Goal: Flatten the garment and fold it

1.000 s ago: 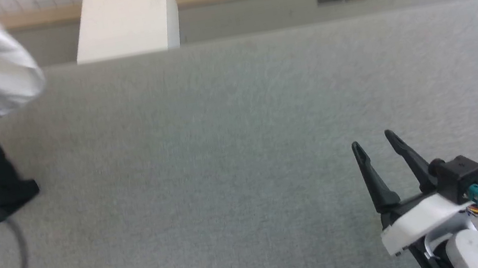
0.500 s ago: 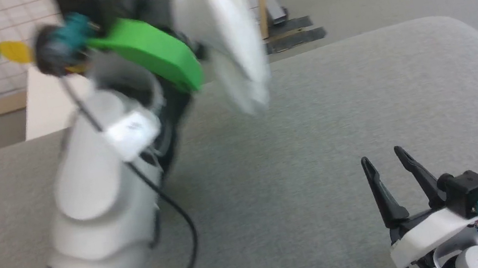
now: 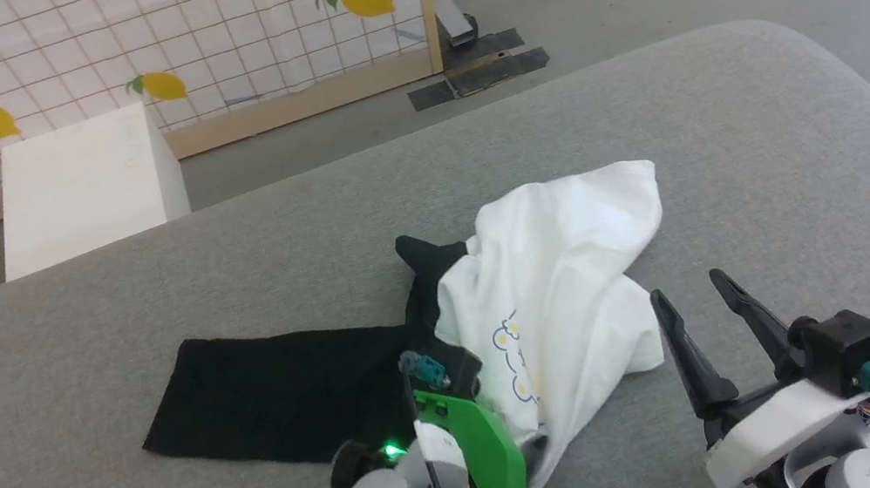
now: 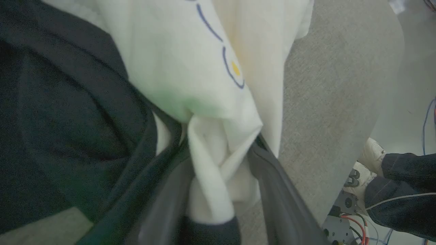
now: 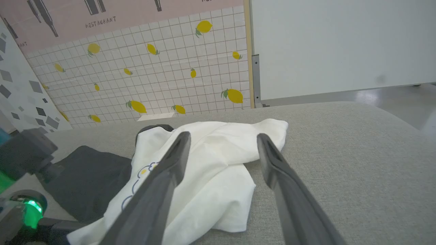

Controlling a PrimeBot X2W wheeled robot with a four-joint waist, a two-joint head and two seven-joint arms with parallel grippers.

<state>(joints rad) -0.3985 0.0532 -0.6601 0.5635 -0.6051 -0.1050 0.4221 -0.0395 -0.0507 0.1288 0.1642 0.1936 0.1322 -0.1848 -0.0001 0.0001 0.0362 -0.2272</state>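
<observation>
Lowered since, one garment lies crumpled in left jaws.

The counter is a broad top covered in grey, felt-like fabric, and its far right corner is rounded. The garment lies crumpled on it, well back from the far edge and apart from that corner. Its white body is bunched in a loose heap, and one black sleeve is spread flat toward the counter's left side. A small blue-outlined print with yellow dots, possibly a cartoon animal, shows among the folds.
</observation>
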